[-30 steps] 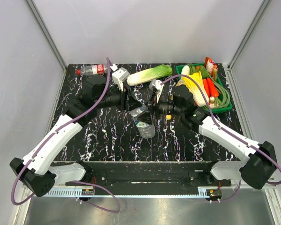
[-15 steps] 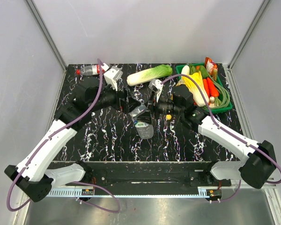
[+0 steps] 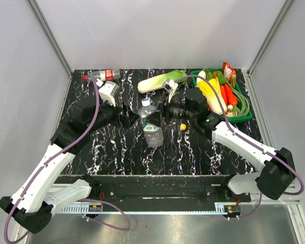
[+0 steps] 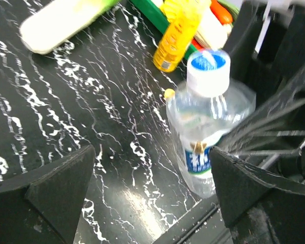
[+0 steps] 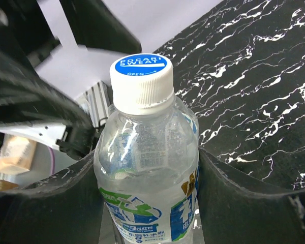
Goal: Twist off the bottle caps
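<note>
In right wrist view the clear bottle [image 5: 147,188] is cut off by the btm edge, so you can't see its base. Bkgd at left is a blur. In left wrist view it's motion-blurred w/ the label unreadable, and its right side is hidden behind the right arm [image 4: 295,46]. The orange-juice bottle [image 4: 177,33] runs off the top edge, so you get no view of its neck. From the top cam, the red-label bottle [image 3: 105,74] is small, but you can tell it's capped.
</note>
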You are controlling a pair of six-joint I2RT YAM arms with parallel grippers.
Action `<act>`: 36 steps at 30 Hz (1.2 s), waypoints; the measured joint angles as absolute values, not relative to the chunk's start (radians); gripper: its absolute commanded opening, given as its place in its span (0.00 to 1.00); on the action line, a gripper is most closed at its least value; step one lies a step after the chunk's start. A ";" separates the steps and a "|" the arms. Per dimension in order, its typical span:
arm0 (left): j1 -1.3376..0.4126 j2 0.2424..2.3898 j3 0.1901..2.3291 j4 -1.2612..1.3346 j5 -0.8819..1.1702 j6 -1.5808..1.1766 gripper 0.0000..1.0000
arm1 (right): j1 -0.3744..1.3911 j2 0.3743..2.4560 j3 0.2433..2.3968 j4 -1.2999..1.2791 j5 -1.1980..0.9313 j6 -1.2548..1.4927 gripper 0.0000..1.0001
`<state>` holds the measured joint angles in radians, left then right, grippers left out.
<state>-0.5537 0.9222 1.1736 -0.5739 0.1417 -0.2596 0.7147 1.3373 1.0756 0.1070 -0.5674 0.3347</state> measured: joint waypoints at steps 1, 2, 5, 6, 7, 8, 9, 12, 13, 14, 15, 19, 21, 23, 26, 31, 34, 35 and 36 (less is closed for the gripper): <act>-0.550 0.920 1.159 -0.572 0.160 -0.262 0.99 | 0.709 1.339 1.084 0.109 -0.570 0.352 0.41; -0.542 0.916 1.135 -0.558 0.194 -0.269 0.99 | 0.697 1.341 1.092 0.115 -0.579 0.374 0.40; -0.525 0.904 1.066 -0.494 0.300 -0.296 0.99 | 0.638 1.343 1.094 0.178 -0.633 0.476 0.38; -0.521 0.899 1.045 -0.468 0.339 -0.308 0.99 | 0.611 1.347 1.093 0.215 -0.654 0.519 0.38; -0.515 0.895 1.025 -0.439 0.379 -0.321 0.99 | 0.581 1.352 1.090 0.265 -0.680 0.573 0.38; -0.509 0.892 1.003 -0.400 0.425 -0.337 0.99 | 0.556 1.357 1.085 0.316 -0.702 0.623 0.38; -0.504 0.890 0.986 -0.366 0.464 -0.352 0.99 | 0.534 1.361 1.077 0.370 -0.720 0.674 0.38; -0.494 0.894 0.939 -0.248 0.577 -0.405 0.99 | 0.500 1.374 1.058 0.490 -0.763 0.791 0.38; -0.492 0.900 0.932 -0.217 0.607 -0.421 0.99 | 0.497 1.377 1.056 0.517 -0.774 0.817 0.38; -0.491 0.906 0.925 -0.179 0.637 -0.437 0.99 | 0.497 1.378 1.052 0.552 -0.788 0.850 0.38; -0.490 0.915 0.920 -0.143 0.664 -0.453 0.99 | 0.497 1.379 1.050 0.572 -0.798 0.870 0.38; -0.489 0.966 0.903 -0.007 0.745 -0.515 0.99 | 0.498 1.379 1.048 0.650 -0.815 0.930 0.38; -0.489 1.007 0.900 0.048 0.773 -0.544 0.99 | 0.498 1.379 1.048 0.673 -0.816 0.949 0.38; -0.489 1.044 0.893 0.109 0.797 -0.580 0.99 | 0.498 1.379 1.048 0.687 -0.815 0.958 0.38; -0.490 1.081 0.871 0.198 0.831 -0.640 0.99 | 0.498 1.377 1.042 0.697 -0.812 0.966 0.38; -0.514 1.102 0.868 0.284 0.847 -0.686 0.94 | 0.498 1.370 1.018 0.712 -0.788 0.974 0.38; -0.537 1.109 0.868 0.309 0.850 -0.693 0.88 | 0.498 1.355 0.996 0.715 -0.761 0.980 0.39; -0.544 1.113 0.868 0.309 0.849 -0.691 0.87 | 0.498 1.349 0.991 0.715 -0.758 0.982 0.39; -0.548 1.117 0.868 0.310 0.849 -0.692 0.86 | 0.498 1.341 0.984 0.715 -0.748 0.982 0.39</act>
<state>-0.5484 1.1172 0.8684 0.3096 0.8490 -0.6918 0.4980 1.3411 0.9836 0.7155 -0.7479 0.9821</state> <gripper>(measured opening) 0.896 0.668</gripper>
